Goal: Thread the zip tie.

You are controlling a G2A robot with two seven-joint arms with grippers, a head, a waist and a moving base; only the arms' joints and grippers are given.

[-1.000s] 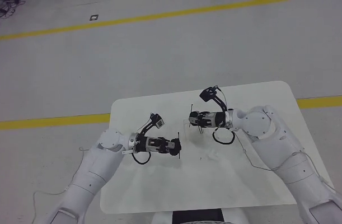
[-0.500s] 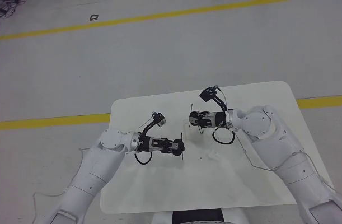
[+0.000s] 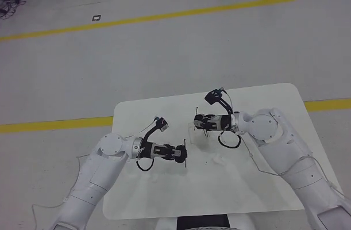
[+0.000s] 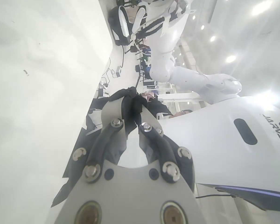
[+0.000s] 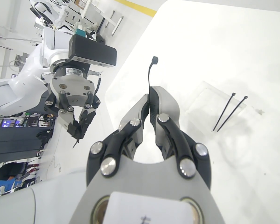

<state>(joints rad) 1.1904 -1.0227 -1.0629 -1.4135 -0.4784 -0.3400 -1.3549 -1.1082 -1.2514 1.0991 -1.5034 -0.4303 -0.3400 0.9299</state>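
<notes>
While both arms hang over the middle of the white table (image 3: 164, 192), far from its edges, we see the right gripper (image 5: 149, 97) squeezing a black zip tie (image 5: 150, 72), head end poking out. The left gripper (image 5: 76, 130) pinches a black strip (image 5: 75, 144). They are near, with bare table between. Two spare ties (image 5: 224, 111) lie on a clear sheet (image 5: 206, 101).

Left gripper (image 4: 132, 97) over middle of white table (image 4: 37, 94), black-padded fingers (image 4: 127, 111) pressed together on thin zip tie (image 4: 137, 81). Right arm (image 4: 189, 78) beyond.
</notes>
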